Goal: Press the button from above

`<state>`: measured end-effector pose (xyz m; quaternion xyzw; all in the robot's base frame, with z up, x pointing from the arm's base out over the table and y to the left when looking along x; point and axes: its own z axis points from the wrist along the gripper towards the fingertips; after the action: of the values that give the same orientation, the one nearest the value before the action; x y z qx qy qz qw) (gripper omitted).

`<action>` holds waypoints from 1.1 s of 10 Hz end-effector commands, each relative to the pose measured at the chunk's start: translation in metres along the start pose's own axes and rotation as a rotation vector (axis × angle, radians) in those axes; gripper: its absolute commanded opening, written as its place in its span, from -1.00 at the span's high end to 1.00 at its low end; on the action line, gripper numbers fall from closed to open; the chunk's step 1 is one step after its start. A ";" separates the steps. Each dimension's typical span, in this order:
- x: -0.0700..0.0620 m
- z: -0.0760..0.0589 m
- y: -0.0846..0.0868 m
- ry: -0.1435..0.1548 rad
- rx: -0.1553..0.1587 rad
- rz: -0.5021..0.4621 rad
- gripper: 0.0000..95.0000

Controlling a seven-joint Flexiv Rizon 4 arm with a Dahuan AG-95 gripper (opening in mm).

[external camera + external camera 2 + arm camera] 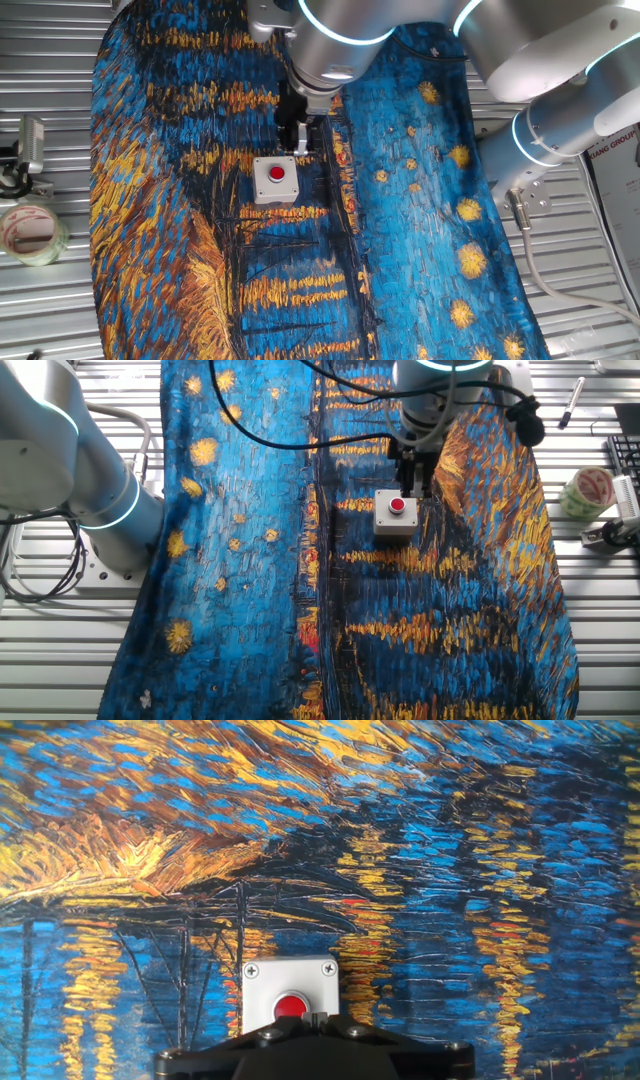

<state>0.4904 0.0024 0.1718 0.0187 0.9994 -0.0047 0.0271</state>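
The red button sits in the top of a small light-grey square box on the painted cloth. It also shows in the other fixed view and low in the hand view. My gripper points straight down and hangs roughly over the box, well above it and apart from the button. In the hand view the fingertips meet with only a thin seam between them, just in front of the button. The gripper holds nothing.
A blue and yellow painted cloth covers the slatted metal table. A tape roll and a small metal device lie off the cloth's edge. A pen lies at the table's far corner. The arm's base stands beside the cloth.
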 end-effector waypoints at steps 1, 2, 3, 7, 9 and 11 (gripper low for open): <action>0.002 0.000 0.000 0.001 -0.001 0.002 1.00; 0.002 0.000 0.000 0.001 -0.002 0.000 1.00; 0.002 0.000 0.001 0.002 -0.003 0.000 1.00; 0.002 0.001 0.001 0.003 0.001 -0.001 1.00; 0.002 0.005 0.003 0.001 0.002 0.000 1.00; 0.003 0.013 0.004 -0.009 0.005 -0.001 1.00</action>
<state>0.4900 0.0072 0.1561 0.0176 0.9993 -0.0074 0.0327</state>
